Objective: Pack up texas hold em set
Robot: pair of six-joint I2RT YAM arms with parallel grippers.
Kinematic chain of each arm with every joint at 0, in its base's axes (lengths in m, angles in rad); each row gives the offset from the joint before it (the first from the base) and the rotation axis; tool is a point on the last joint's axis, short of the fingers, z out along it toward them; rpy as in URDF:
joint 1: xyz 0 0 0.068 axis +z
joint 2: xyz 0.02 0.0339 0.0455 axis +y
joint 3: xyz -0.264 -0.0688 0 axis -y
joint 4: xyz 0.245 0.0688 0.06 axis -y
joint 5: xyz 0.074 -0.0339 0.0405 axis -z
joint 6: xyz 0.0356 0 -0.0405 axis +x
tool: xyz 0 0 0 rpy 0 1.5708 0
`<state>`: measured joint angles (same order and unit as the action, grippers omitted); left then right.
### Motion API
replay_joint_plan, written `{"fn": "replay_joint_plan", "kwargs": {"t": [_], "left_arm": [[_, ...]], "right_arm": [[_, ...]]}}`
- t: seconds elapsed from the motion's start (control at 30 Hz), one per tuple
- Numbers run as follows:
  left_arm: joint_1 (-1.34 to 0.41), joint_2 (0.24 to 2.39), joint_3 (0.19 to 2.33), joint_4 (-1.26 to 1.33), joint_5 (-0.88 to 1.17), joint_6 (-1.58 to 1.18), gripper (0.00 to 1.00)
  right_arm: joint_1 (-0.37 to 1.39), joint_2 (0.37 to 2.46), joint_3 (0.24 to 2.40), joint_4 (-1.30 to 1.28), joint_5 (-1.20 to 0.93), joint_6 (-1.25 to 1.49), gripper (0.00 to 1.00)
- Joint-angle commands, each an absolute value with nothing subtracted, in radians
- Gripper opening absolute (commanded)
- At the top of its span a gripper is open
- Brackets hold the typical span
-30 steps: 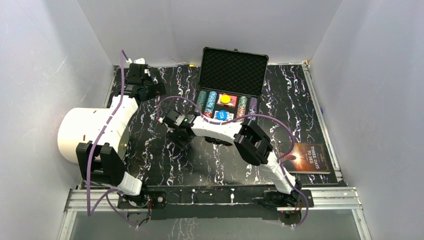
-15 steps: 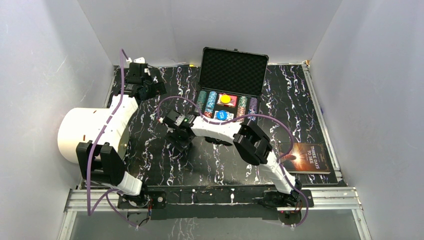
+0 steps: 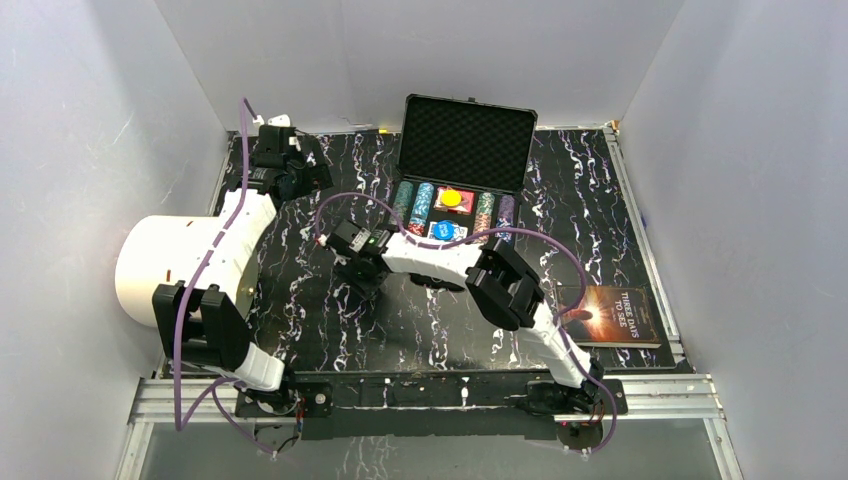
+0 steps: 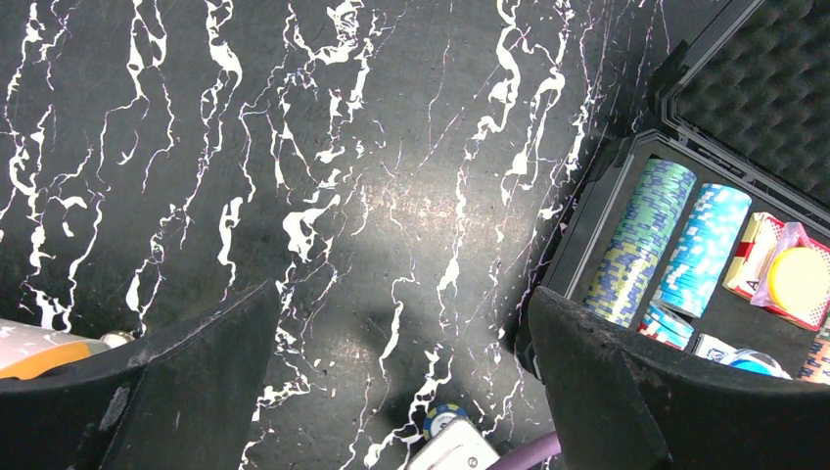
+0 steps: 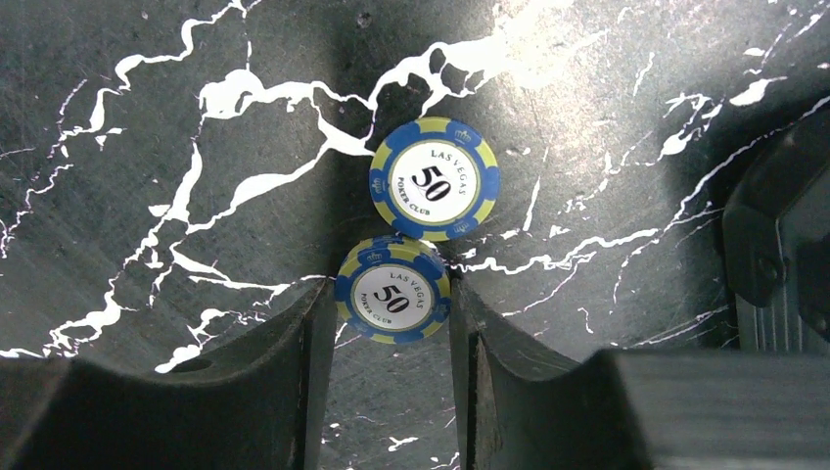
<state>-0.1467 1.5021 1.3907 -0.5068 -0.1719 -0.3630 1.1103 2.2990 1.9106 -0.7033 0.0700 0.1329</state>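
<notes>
The black case (image 3: pixel 413 201) stands open at the back of the mat, its foam lid (image 3: pixel 468 142) upright. It holds chip rows (image 4: pixel 641 235), a red deck (image 4: pixel 752 257), a blue deck (image 3: pixel 447 230) and the yellow disc (image 4: pixel 800 278). My right gripper (image 5: pixel 391 291) is shut on a blue and yellow "50" chip (image 5: pixel 393 291), its fingers touching the chip's two edges at mat level. A second "50" chip (image 5: pixel 435 179) lies flat just beyond it. In the top view the right gripper (image 3: pixel 358 272) is left of the case. My left gripper (image 3: pixel 300 172) is open and empty above the mat.
A big white cylinder (image 3: pixel 170 262) stands at the left edge beside the left arm. The book "Three Days" (image 3: pixel 615 315) lies at the right front. White walls close in three sides. The right arm's purple cable (image 3: pixel 430 238) loops over the front part of the case.
The right gripper has stayed in practically the same place over the mat. The left arm has not moved.
</notes>
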Motion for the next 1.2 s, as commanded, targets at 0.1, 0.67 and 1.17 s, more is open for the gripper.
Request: {"fn": "replay_joint_plan", "kwargs": {"t": [0.1,0.67,1.17], "left_arm": [[-0.143,1.497,1.419,-0.526,-0.154,-0.374,0.98],[-0.141,1.385,1.233,-0.218,0.294,-0.526,0.96],[-0.512,1.499,0.893,0.619,0.204,-0.89,0.85]], "right_arm": [[1.102,2.205,1.855,-0.71,0.125,0.15,0.34],[0.768,1.809,1.738,-0.526,0.079,0.529,0.37],[0.492,1.749,1.741,-0.67,-0.066,1.007,0.4]]}}
